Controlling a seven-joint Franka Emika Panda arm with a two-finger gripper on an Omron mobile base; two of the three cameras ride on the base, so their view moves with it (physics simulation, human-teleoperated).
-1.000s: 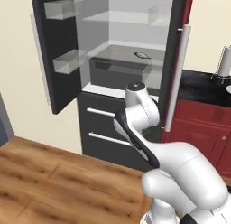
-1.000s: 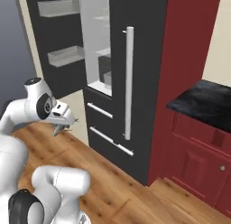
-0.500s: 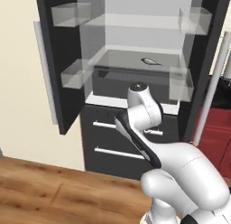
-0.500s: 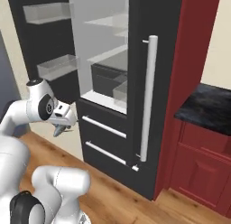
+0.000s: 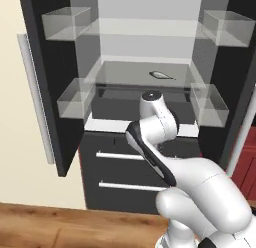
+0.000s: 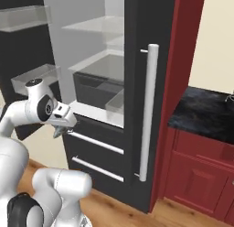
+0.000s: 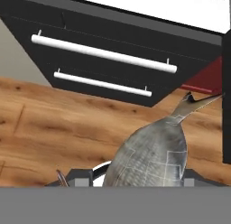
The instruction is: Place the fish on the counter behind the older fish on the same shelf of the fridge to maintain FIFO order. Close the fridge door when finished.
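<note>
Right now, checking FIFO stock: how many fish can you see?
2. One fish is held in the gripper, low in front of the fridge drawers. The older fish lies on the shelf, toward its right. Others could be hidden.

Inside the open fridge (image 5: 65,117), the wide translucent grey glass shelf (image 5: 125,74) carries a single small slender silvery-grey older fish (image 5: 161,75), lying flat toward the right side, apart from the clear bins.
</note>
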